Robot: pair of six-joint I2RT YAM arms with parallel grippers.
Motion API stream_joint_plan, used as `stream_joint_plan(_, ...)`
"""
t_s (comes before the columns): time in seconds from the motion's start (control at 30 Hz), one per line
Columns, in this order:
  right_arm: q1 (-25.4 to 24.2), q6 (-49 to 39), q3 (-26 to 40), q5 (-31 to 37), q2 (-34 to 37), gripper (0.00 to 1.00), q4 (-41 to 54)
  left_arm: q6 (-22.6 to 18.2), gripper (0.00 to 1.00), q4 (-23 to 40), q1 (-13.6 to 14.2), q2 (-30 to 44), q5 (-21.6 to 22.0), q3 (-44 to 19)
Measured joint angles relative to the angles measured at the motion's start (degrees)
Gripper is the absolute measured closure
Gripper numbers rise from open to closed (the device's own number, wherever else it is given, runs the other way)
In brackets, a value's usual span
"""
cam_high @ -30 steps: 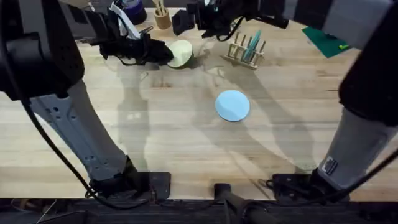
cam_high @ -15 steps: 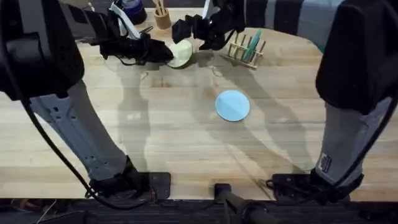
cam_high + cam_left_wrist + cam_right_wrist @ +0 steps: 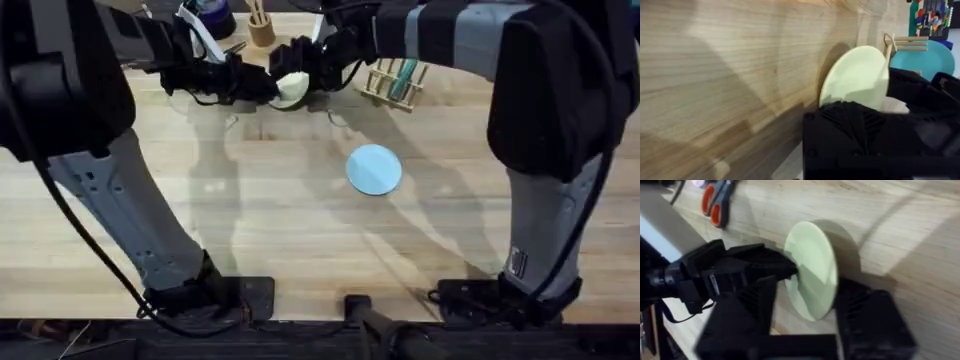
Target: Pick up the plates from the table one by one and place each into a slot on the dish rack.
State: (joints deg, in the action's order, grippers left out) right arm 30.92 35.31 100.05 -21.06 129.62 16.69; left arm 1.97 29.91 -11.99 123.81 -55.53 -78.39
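**Handover in progress; one plate racked, two to go**

Near field, overhead view: the light blue plate (image 3: 374, 168) lay flat on the table (image 3: 300, 230) just right of centre, untouched, well apart from both arms. Not yet started.

Far field, about 10 to 11 o'clock from the blue plate: the cream plate (image 3: 291, 87) was off the table surface and held on edge between the two arms. The left gripper (image 3: 262, 86) came in from 9 o'clock; its fingers were closed on the plate's left rim, as the right wrist view showed the cream plate (image 3: 811, 276) pinched at its edge by that black gripper (image 3: 785, 267). The right gripper (image 3: 312, 68) had reached across from 3 o'clock. In its own wrist view the right fingers (image 3: 867, 317) stood spread either side of the plate's lower rim, open and not yet clamped, as best I could judge.

Farther right, at roughly 1 o'clock from the blue plate, stood the dish rack (image 3: 394, 83) with a teal plate (image 3: 922, 56) already upright in a slot.

Judgement: task somewhere under halfway. One plate seemed racked. The cream plate looked mid-transfer from left to right arm, then needed slotting. The blue plate remained to be picked up and racked.
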Motion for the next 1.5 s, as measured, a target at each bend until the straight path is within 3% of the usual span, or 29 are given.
stream_joint_plan(0.1, -0.3, 0.3, 0.0, 0.6, 0.0, 0.647, 0.5, 0.0, 0.960, 0.0, -0.1, 0.0, -0.1, 0.0)
stream_joint_plan(0.17, -0.8, 0.5, 0.0, 0.8, 0.0, 0.818, 0.5, 0.0, 0.960, 0.0, -0.3, 0.0, -0.3, 0.0)
stream_joint_plan(0.3, -1.0, 0.7, 0.2, 0.2, 0.0, 0.959, 0.1, 0.0, 0.960, 0.1, -0.5, 0.0, -0.6, -0.1)
stream_joint_plan(0.8, -1.0, 0.2, 0.4, 0.2, -0.4, 0.971, 0.5, 0.0, 0.960, 1.3, -0.6, -0.6, 0.9, -0.2)
stream_joint_plan(1.0, 0.3, -2.8, 0.4, 5.0, -5.1, 0.970, 6.1, -0.3, 0.960, 4.4, 0.6, -4.8, 10.7, 0.4)
stream_joint_plan(1.2, -0.4, -5.2, 0.4, 9.3, -12.3, 0.970, 13.0, -0.6, 0.959, 7.8, 2.8, -14.1, 18.9, 0.8)
stream_joint_plan(1.5, -1.3, -6.1, 0.4, 18.0, -22.3, 0.970, 27.4, -2.8, 0.960, 13.9, 10.1, -31.2, 29.8, 0.8)
